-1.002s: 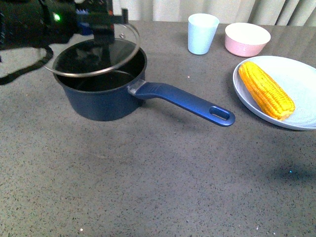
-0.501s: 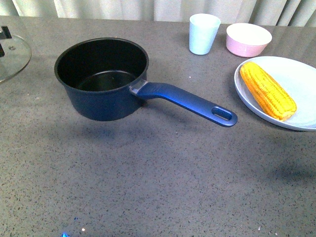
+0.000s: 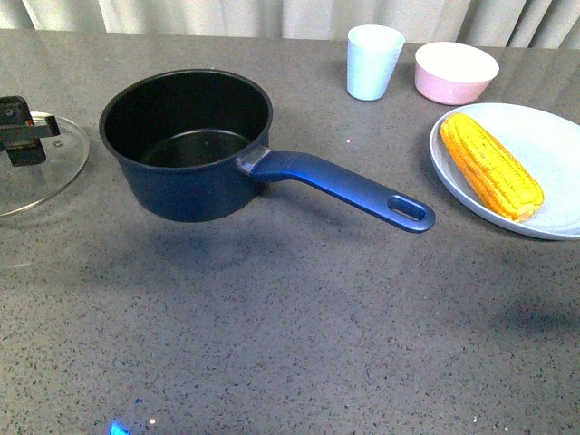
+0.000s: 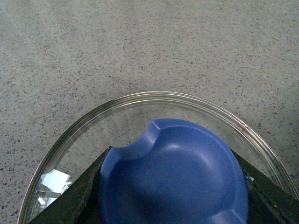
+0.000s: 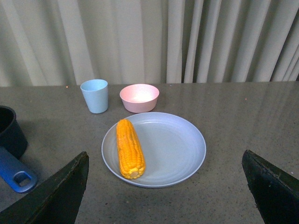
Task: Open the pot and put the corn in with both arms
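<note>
Grey table (image 3: 272,317): corn (image 5: 129,148) ahead of wide right hand (image 5: 164,156); left hand (image 4: 170,191) grips lid (image 4: 140,105).

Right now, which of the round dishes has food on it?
The pale blue plate on the right: the corn lies on it. The dark blue pot and the pink bowl show nothing inside. I cannot see into the cup.
</note>
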Controlling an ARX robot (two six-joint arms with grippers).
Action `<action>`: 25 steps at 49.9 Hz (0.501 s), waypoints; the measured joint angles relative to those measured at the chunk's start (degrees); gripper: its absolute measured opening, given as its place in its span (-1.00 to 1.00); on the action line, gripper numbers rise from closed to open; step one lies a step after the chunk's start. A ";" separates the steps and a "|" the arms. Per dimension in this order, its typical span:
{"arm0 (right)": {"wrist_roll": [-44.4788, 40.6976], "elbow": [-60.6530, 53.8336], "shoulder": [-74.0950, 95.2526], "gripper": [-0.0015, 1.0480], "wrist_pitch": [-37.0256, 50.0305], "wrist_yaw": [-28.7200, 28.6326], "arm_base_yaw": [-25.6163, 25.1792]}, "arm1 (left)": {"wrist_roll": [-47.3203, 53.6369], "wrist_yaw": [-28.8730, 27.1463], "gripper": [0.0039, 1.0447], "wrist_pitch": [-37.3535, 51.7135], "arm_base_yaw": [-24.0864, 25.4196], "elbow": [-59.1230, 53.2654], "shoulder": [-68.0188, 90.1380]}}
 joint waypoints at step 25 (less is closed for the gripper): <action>0.00 0.00 0.00 0.83 0.00 0.00 0.00 | -3.76 0.13 0.13 2.80 -2.67 -0.42 4.79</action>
